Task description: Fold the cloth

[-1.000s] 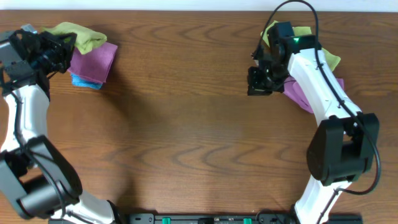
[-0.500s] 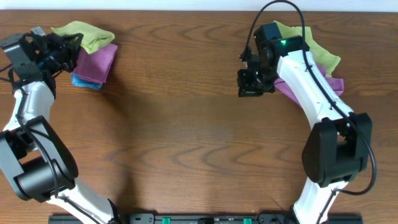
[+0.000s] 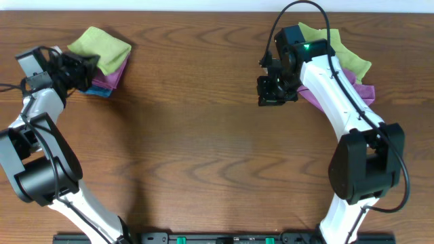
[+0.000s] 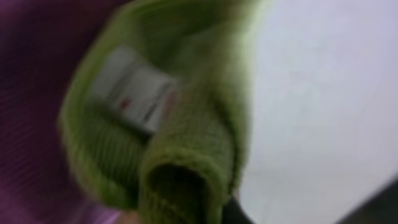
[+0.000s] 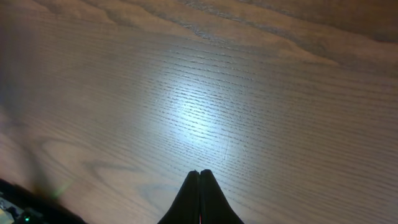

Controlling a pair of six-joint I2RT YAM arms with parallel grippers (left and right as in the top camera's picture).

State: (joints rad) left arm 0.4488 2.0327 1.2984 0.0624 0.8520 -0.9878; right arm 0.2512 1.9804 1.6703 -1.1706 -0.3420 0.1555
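Note:
The lime-green cloth lies folded on top of a purple cloth at the far left of the table. In the left wrist view the cloth fills the middle of the frame, blurred, with its white tag showing. My left gripper is at the cloth's left edge and is starting to open; its fingers are hidden in the wrist view. My right gripper is shut and empty over bare wood, far from the cloth.
A blue cloth lies at the bottom of the left stack. Behind my right arm lie another green cloth and a purple cloth. The wooden table spans the view.
My left gripper moved down, and the green cloth went from a loose spread to a neater square on the purple one. My right gripper shifted left, then held still.

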